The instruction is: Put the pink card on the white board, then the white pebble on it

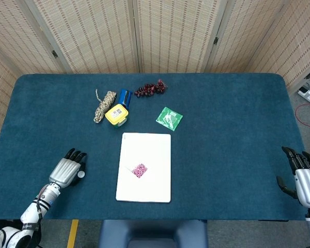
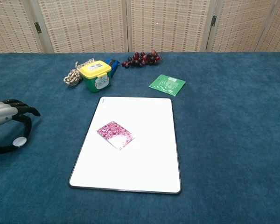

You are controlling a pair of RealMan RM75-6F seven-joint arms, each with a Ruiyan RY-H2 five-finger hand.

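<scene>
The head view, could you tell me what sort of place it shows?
Probably a robot test bench: a blue-covered table in front of woven folding screens, with unrelated props such as a white board and grapes.

Woven folding screens (image 1: 170,33) behind blue table (image 1: 232,129)

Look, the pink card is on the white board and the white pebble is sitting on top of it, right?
Not quite. The pink card does lie on the white board, but the white pebble is not on it: the chest view shows it off to the side, at the left hand.
</scene>
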